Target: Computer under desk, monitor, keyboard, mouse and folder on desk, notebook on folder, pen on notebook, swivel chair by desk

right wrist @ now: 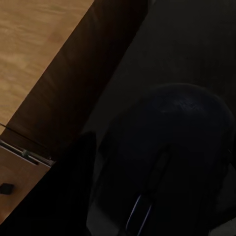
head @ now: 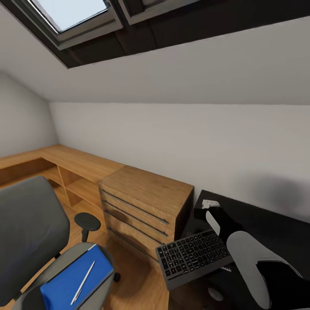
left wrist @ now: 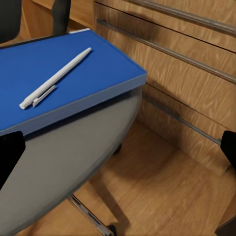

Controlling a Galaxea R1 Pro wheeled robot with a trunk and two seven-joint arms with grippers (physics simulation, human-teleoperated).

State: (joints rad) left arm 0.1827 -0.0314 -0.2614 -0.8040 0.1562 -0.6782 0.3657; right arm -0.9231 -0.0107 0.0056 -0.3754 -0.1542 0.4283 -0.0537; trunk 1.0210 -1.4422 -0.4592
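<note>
The grey swivel chair (head: 30, 224) stands at the lower left, its seat (left wrist: 64, 157) carrying the blue folder (head: 64, 284) (left wrist: 108, 73). On the folder lies the white pen (head: 84, 280) (left wrist: 56, 77). My left gripper (left wrist: 119, 150) hangs open beside the seat's edge, holding nothing. The black keyboard (head: 191, 254) rests at the left end of the black desk (head: 267, 224) and overhangs its edge. Behind it, my right gripper (head: 201, 213) (right wrist: 162, 167) is shut on the black mouse (right wrist: 172, 147), just over the desk top (right wrist: 162, 44). Monitor, computer and notebook are out of view.
A light-wood chest of drawers (head: 146, 202) (left wrist: 187, 64) with bar handles stands between the chair and the desk. A low wooden shelf unit (head: 64, 168) runs along the sloped wall at the left. A strip of wood floor (head: 137, 275) separates the chair from the chest.
</note>
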